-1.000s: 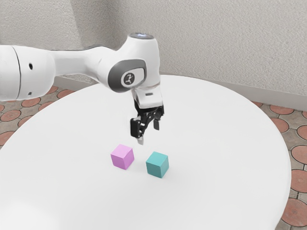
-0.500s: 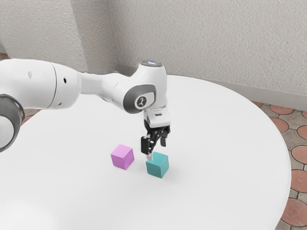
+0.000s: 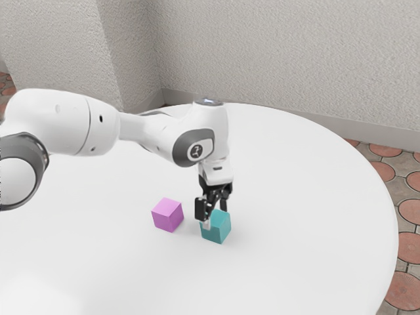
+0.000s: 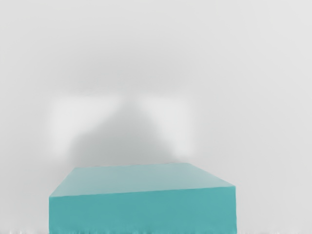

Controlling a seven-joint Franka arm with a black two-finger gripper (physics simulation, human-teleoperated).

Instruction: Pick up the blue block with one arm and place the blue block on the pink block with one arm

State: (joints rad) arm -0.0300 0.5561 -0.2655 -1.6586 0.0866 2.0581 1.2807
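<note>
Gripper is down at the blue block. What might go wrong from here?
1. The gripper looks set toward the edge of the blue block nearest the pink block; an off-centre hold may twist or slip.
2. The pink block sits close beside it, so a low carry may knock it.

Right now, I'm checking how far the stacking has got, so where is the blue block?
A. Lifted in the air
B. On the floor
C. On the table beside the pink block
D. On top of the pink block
C: the blue block sits on the table, apart from the pink block, with the end effector down at it.
</note>
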